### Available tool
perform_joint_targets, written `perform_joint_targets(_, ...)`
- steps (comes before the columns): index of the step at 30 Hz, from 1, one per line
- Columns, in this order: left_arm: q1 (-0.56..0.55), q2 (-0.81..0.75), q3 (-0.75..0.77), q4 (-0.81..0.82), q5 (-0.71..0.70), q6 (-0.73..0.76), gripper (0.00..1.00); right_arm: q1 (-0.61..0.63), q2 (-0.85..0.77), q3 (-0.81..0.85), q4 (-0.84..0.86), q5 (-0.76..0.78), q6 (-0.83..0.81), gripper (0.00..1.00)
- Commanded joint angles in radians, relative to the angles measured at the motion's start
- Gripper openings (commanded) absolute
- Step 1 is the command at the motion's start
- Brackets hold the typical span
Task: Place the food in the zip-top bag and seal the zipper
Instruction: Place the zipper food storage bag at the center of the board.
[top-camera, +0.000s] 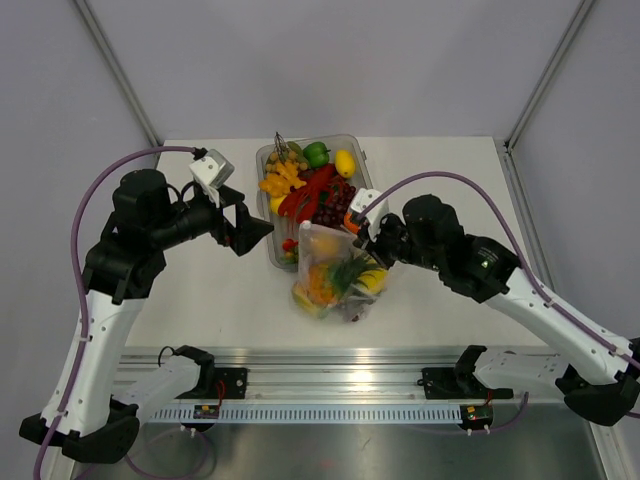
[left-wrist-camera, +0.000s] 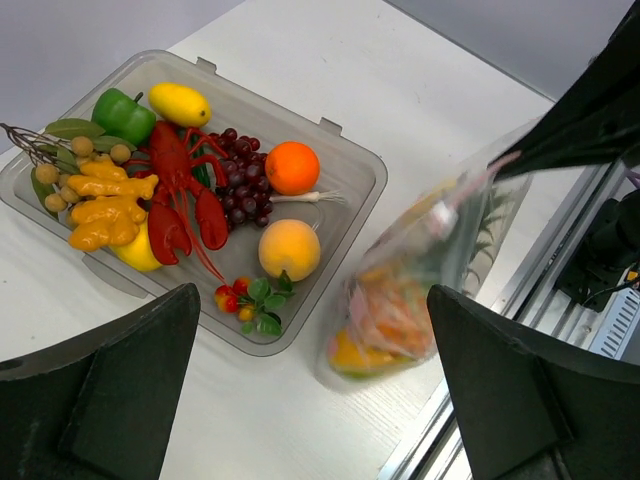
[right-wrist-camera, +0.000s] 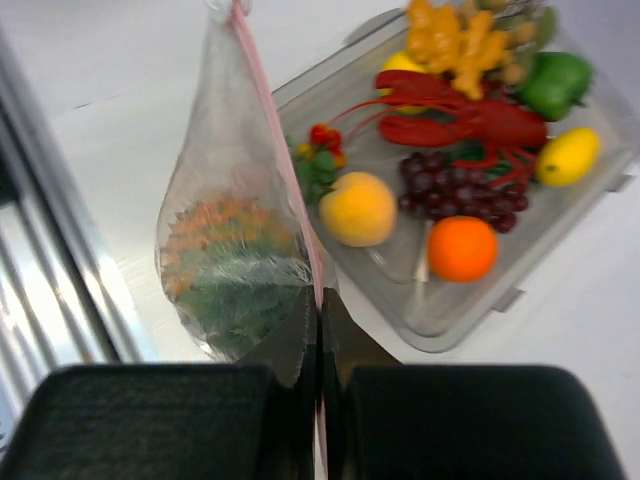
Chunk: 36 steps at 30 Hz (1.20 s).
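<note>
The zip-top bag (top-camera: 335, 272) hangs above the table in front of the tray, with orange, green and yellow food inside. My right gripper (top-camera: 354, 231) is shut on the bag's top right edge. In the right wrist view it (right-wrist-camera: 320, 300) pinches the pinkish-red zipper (right-wrist-camera: 275, 140), and the bag (right-wrist-camera: 235, 250) hangs to the left of it. My left gripper (top-camera: 258, 230) is open and empty, to the left of the bag and apart from it. In the left wrist view it (left-wrist-camera: 312, 330) hovers over bare table, with the bag (left-wrist-camera: 420, 290) to the right.
A rigid clear tray (top-camera: 268, 158) behind the bag holds more toy food: a red lobster (left-wrist-camera: 180, 195), purple grapes (left-wrist-camera: 240, 175), an orange (left-wrist-camera: 292, 167), a mango (left-wrist-camera: 289, 249), a lemon (left-wrist-camera: 180, 103) and a green pepper (left-wrist-camera: 122, 115). A metal rail (top-camera: 330, 385) runs along the near edge.
</note>
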Motion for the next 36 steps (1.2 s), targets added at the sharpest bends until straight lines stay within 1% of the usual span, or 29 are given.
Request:
perform_joint_targets(1,0.002,-0.021,0.021,0.044,-0.026,-0.012,0.99,-0.021,-0.040,0.110,0.043,0.181,-0.046,0.00)
perform_joint_targets(6,0.002,-0.030,0.022,0.046,-0.026,-0.009,0.99,-0.023,-0.029,0.184,0.008,0.244,-0.036,0.00)
perform_joint_targets(9,0.002,-0.030,0.021,0.044,-0.025,-0.009,0.99,-0.023,-0.026,0.226,-0.009,0.356,-0.026,0.00)
perform_joint_targets(10,0.002,-0.030,0.021,0.044,-0.023,-0.009,0.99,-0.023,-0.030,0.221,0.003,0.422,-0.035,0.00)
perform_joint_targets(12,0.002,-0.030,0.021,0.043,-0.020,-0.009,0.99,-0.023,-0.040,0.227,0.004,0.488,-0.060,0.00)
perform_joint_targets(13,0.002,-0.030,0.022,0.041,-0.017,-0.008,0.99,-0.023,-0.040,0.230,-0.004,0.554,-0.071,0.00)
perform_joint_targets(16,0.002,-0.030,0.027,0.038,-0.013,-0.008,0.99,-0.041,-0.034,0.247,-0.013,0.669,-0.115,0.00)
perform_joint_targets(17,0.002,-0.030,0.027,0.041,-0.011,-0.008,0.99,-0.058,-0.029,0.253,-0.018,0.677,-0.120,0.00)
perform_joint_targets(18,0.002,-0.027,0.027,0.043,-0.008,-0.008,0.99,-0.119,-0.026,0.272,-0.029,0.674,-0.121,0.00)
perform_joint_targets(20,0.002,-0.021,0.028,0.044,0.003,-0.008,0.99,-0.185,-0.015,0.287,-0.049,0.654,-0.120,0.00)
perform_joint_targets(21,0.002,-0.020,0.028,0.046,0.004,-0.011,0.99,-0.254,-0.011,0.295,-0.047,0.652,-0.128,0.00)
perform_joint_targets(24,0.002,-0.015,0.028,0.047,0.012,-0.009,0.99,-0.336,0.029,0.316,-0.038,0.678,-0.160,0.00)
perform_joint_targets(25,0.002,-0.012,0.030,0.047,0.012,-0.006,0.99,-0.388,0.058,0.324,-0.032,0.685,-0.166,0.00)
perform_joint_targets(26,0.002,-0.011,0.028,0.047,0.012,-0.006,0.99,-0.412,0.074,0.328,-0.024,0.685,-0.172,0.00)
perform_joint_targets(30,0.002,-0.009,0.022,0.050,0.012,-0.002,0.99,-0.486,0.140,0.333,0.043,0.682,-0.200,0.00)
perform_joint_targets(33,0.002,-0.007,0.015,0.052,0.016,0.000,0.99,-0.494,0.177,0.304,0.094,0.679,-0.212,0.00)
perform_joint_targets(36,0.002,-0.009,-0.008,0.064,0.029,-0.003,0.99,-0.494,0.192,0.252,0.089,0.614,-0.168,0.00)
